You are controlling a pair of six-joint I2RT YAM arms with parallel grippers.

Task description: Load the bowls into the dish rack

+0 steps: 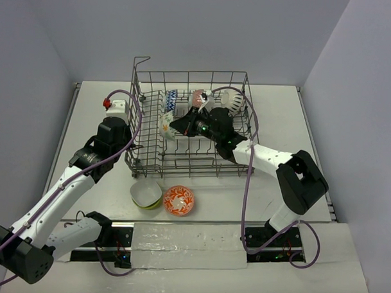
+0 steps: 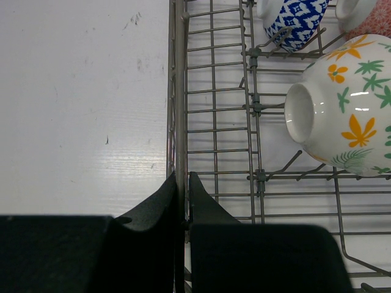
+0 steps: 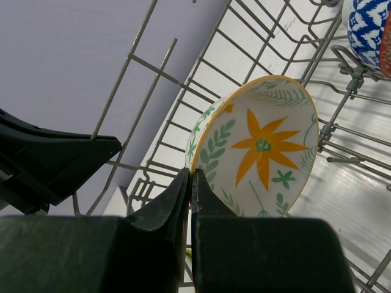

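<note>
Pinching yellow-floral bowl (image 3: 263,146) among tines (image 2: 285,165), right gripper (image 3: 190,174) faces left gripper (image 2: 181,177) clamped on dish rack (image 2: 177,91).

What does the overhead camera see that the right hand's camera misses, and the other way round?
Only overhead: a lime-green bowl and a red-orange bowl on the table in front of the dish rack. Only the right hand's camera: the right hand pinching the rim of the yellow-floral bowl, with the orange flower painted inside it. Both: that bowl, the rack's wires and the blue-white bowl.
</note>
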